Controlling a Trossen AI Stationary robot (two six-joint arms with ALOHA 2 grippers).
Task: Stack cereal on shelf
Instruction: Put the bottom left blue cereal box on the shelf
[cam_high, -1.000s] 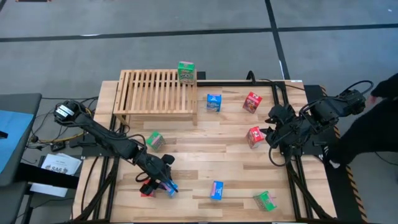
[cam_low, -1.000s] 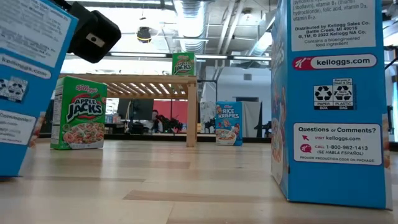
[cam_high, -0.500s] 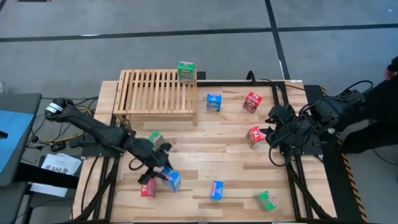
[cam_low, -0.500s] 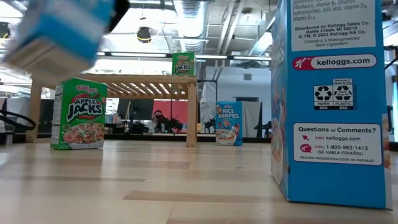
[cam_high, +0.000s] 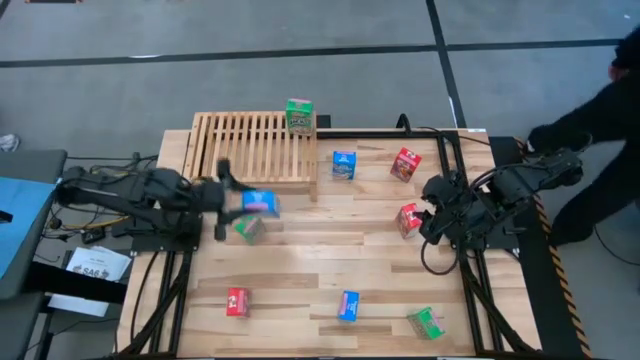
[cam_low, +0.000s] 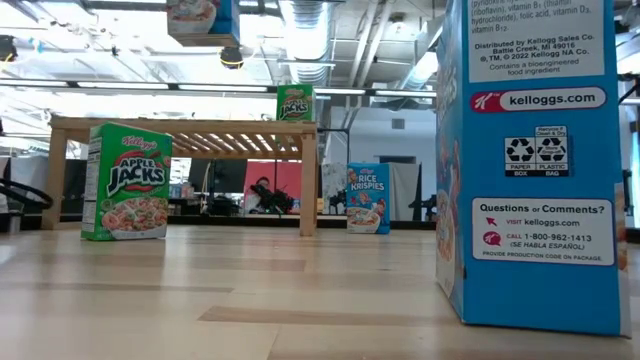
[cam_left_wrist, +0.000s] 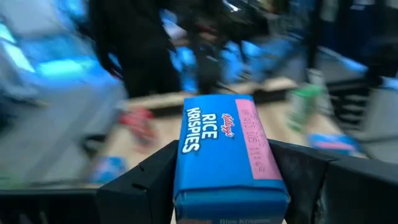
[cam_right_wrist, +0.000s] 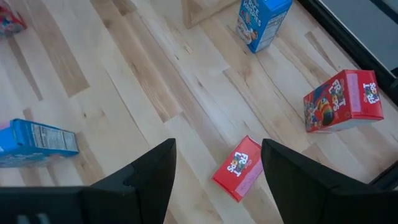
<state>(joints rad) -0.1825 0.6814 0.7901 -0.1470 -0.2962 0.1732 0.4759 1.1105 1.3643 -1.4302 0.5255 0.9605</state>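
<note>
Fingers of left gripper (cam_left_wrist: 227, 180) clamp a blue Rice Krispies box (cam_high: 259, 202) beside the shelf (cam_high: 250, 150); right gripper (cam_right_wrist: 217, 171) released, idle. I'd lower it level onto the slats.

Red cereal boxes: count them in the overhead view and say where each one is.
3. The back red box sits at the right rear; the middle red box is just nearer on the same side; the front red box lies front left. None appears hidden.
</note>
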